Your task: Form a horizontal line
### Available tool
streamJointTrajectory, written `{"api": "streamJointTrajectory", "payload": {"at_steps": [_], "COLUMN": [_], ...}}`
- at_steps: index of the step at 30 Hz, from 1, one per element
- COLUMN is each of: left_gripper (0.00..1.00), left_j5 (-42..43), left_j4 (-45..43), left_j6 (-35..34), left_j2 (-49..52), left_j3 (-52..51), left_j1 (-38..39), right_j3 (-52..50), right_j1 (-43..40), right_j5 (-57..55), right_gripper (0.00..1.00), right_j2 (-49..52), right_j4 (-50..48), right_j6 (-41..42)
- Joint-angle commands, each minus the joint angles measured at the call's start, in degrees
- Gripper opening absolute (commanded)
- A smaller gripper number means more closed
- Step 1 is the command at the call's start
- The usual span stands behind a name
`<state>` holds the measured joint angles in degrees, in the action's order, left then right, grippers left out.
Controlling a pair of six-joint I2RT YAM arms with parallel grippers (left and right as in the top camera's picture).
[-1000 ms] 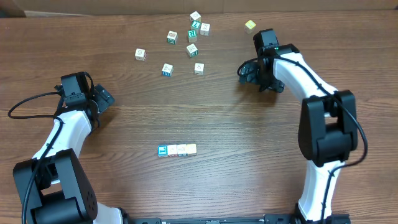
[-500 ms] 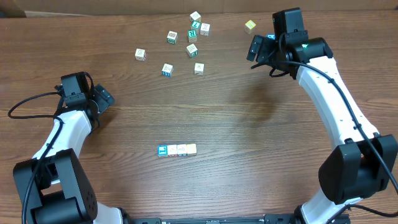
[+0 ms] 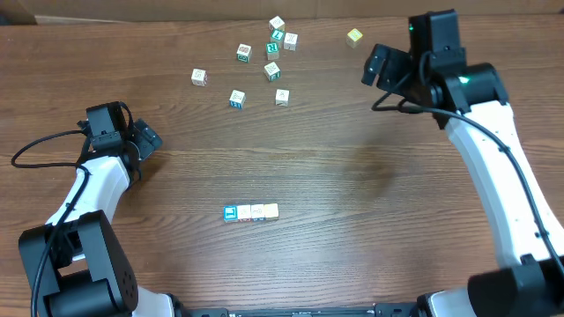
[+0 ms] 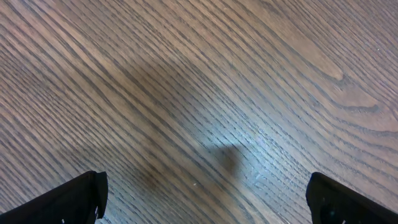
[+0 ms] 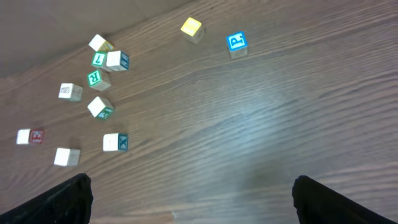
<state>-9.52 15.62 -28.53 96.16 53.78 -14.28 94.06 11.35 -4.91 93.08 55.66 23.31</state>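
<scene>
The horizontal line (image 3: 251,212) lies in the near middle of the table: four small touching cubes, the left one blue-faced and the right one cream. It appears in neither wrist view. My left gripper (image 3: 144,138) is at the left, far from the row, open over bare wood (image 4: 205,205) with nothing between its fingers. My right gripper (image 3: 381,65) is raised at the far right. It is open and empty (image 5: 199,205), and its view looks down on the loose cubes.
Several loose letter cubes (image 3: 269,53) lie scattered at the far edge. A yellow cube (image 3: 354,36) sits apart, to their right. In the right wrist view the yellow cube (image 5: 191,28) has a blue-faced cube (image 5: 236,43) beside it.
My right arm has swung from the table's middle right up towards the far right, gripper still open. The left arm and the row of cubes have not moved.
</scene>
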Motion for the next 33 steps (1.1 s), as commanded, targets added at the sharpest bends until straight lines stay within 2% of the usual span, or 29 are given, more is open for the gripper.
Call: {"api": "streamJointTrajectory", "payload": {"at_steps": [1,7,18,24,33], "left_gripper": [0.99,0.99,1.0,1.0,0.99], "left_j5": [-0.79,-0.76,-0.76,-0.76,-0.76], "left_j4": [0.0,0.0,0.0,0.0,0.0], "left_j6": [0.22,0.2,0.2,0.22,0.2], "left_j2": [-0.28,-0.28,-0.28,-0.28,-0.28], "left_j3": [0.74,0.74,0.74,0.74,0.74], "left_j1": [0.04,0.04,0.04,0.04,0.04], "right_j3": [-0.04,-6.73,-33.44,-39.23,-40.5], "right_j1": [0.2,0.2,0.09,0.02,-0.24], "right_j5": [-0.39,-0.35,-3.08,-3.67,-3.63], "right_gripper": [1.0,1.0,1.0,1.0,1.0], "right_j2": [-2.62,-4.76,-12.02,-14.27,-14.75], "right_j4": [0.94,-3.48,-25.46,-25.0,-26.18], "right_j6": [-1.11,-2.43,-5.18,-5.22,-10.36]}}
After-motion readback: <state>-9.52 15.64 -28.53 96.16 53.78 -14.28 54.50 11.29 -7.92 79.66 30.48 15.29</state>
